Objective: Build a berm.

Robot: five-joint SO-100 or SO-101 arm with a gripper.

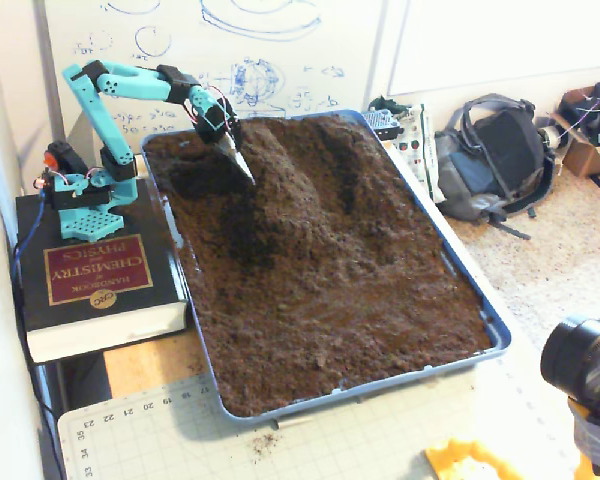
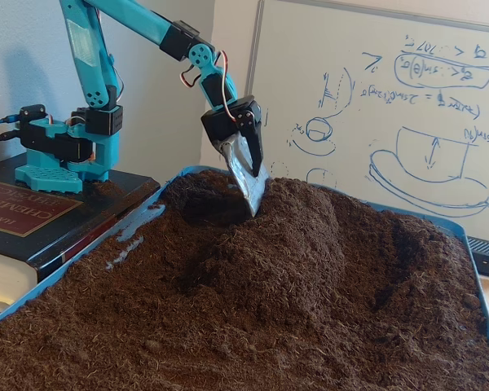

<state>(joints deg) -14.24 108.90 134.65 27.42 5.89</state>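
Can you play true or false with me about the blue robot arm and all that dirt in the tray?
1. The end effector touches the top of the berm. True.
2. The soil sits in a red bucket. False: it fills a shallow blue tray.
3. The robot's base stands on a thick book. True: a chemistry and physics handbook.
4. A backpack lies inside the tray. False: it lies on the floor beside the tray.
5. A whiteboard with drawings stands behind the tray. True.
6. The end effector holds a toy car. False: a metal blade is at its tip.
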